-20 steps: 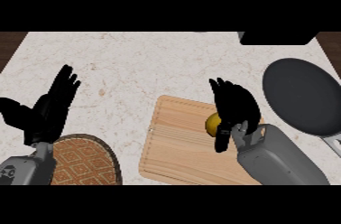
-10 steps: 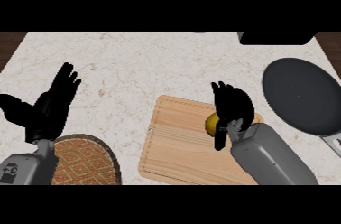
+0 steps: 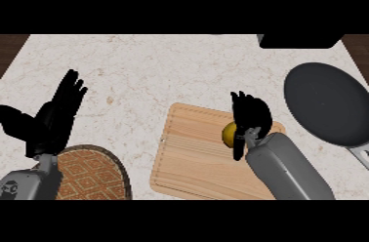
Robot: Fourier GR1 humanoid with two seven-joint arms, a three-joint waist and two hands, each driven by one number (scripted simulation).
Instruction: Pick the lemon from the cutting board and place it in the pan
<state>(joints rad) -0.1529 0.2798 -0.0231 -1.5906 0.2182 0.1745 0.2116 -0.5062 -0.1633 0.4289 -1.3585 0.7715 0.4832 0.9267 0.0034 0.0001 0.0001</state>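
Nearest the lower edge at left, a round woven mat [image 3: 90,173] with a diamond pattern is seen on the counter [image 3: 158,70], partly cut off by the frame. Just above it the left hand [image 3: 51,120] is held open, fingers straight and pointing up and away, thumb spread to the side; nothing is carried and it is judged to be resting, no part in the task. At centre-right the cutting board [image 3: 194,163] lies flat on the counter, light wood, rounded corners. The right forearm comes in across the board's right part, and the right hand [image 3: 249,120] is set over the lemon [image 3: 230,133], which sits on the board near its upper right corner. Only the lemon's left side shows; the rest is hidden under the hand. Fingers are seen extended up and away beside the fruit with the thumb dropped along its near side, so the hand is read as open and not yet closing round the lemon, though contact on the hidden side cannot be confirmed. The lemon is not seen lifted; it appears on the board. Step judged: just before the grasp, early in the task. Further right, well apart from the board, the dark pan [image 3: 328,107] lies with nothing in it, handle toward the lower right. Next move calls for the grasp to be made, the lemon raised off the board, then carried right and away to above the pan and released inside. A black object [image 3: 299,39] is partly seen at the far edge.
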